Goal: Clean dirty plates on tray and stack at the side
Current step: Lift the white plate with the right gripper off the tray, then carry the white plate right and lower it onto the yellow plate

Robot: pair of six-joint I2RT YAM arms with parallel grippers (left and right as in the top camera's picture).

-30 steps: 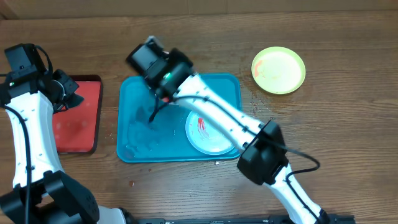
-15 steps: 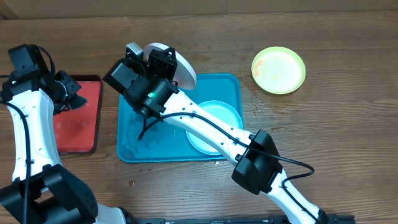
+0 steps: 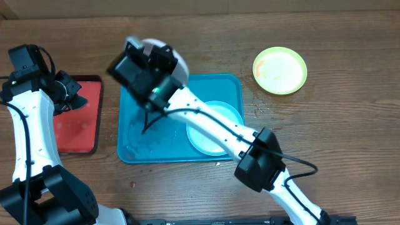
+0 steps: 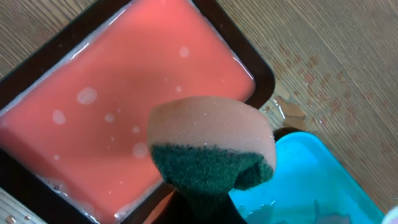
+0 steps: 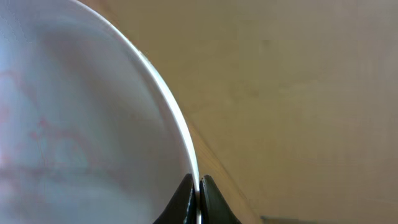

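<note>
Right wrist: your right fingers (image 5: 185,202) are clenching white plate (image 5: 74,112) rim; left fingers (image 4: 205,210) are grasping sponge (image 4: 208,155), centre frame.

Overhead looks straight down on the table (image 3: 350,137); wrist views sit close, left sharing red tray (image 3: 81,125) and teal tray (image 3: 134,140)

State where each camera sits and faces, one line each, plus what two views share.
Overhead: above table, looking straight down; left arm, right arm show.
Left wrist: on left arm, facing down at red tray; left gripper holds sponge.
Right wrist: on right arm, facing along right gripper pinching white plate.
Shared: overhead and left wrist show red tray, blue tray.
</note>
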